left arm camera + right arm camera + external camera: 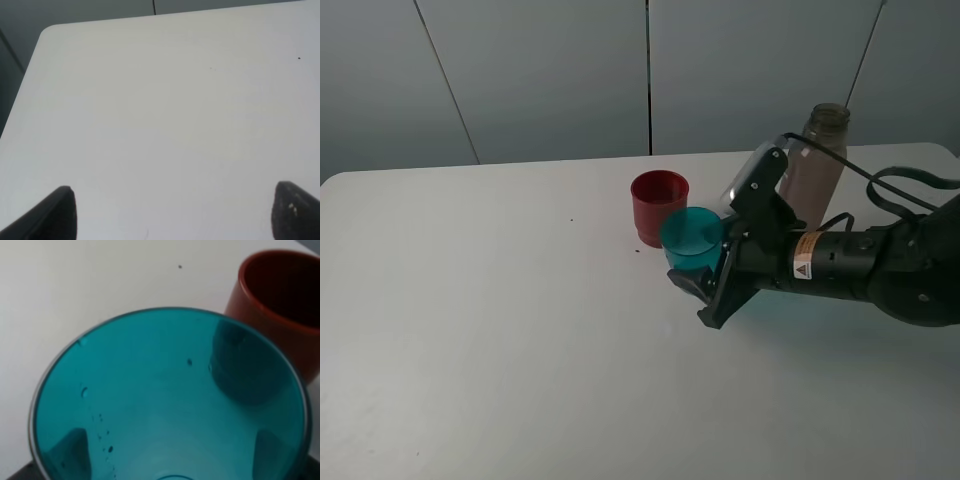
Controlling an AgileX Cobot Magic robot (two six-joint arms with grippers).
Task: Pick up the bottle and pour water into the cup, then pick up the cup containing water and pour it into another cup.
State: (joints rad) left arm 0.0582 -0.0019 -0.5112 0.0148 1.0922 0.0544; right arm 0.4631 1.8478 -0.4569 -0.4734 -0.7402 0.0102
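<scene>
R claw (703, 272) clamped on the cup (692, 240), fingers either side of its lower wall. You can see them as dark shapes through the teal plastic in the wrist cam. Cup is off the bench (500, 330) and tipped, mouth facing toward cam/left, sitting just beside another cup (659, 205), on its near-right side. Rims close, can't tell if touching.

The bottle (817, 160) is upright at the back right of the bench, behind the R arm, nothing holding it. So my read is the bottle pour is done and we're in stage 2.

Inside of the teal cup (167, 395): only droplets on the wall and no obvious pool, though the bottom is cut off in frame. Red cup (280, 300) interior is dark, can't tell if there's water in it. Tilt also isn't clearly aimed over the red rim. Could be just before or just after the pour, can't call it from this.

L claw (170, 212): fingers wide apart, nothing between them, only bare bench below. L arm not seen in the overhead.

Left, prob: confirm the water went into red, then set teal back down upright. Risk: spill between cups if the mouth isn't over the red rim.
</scene>
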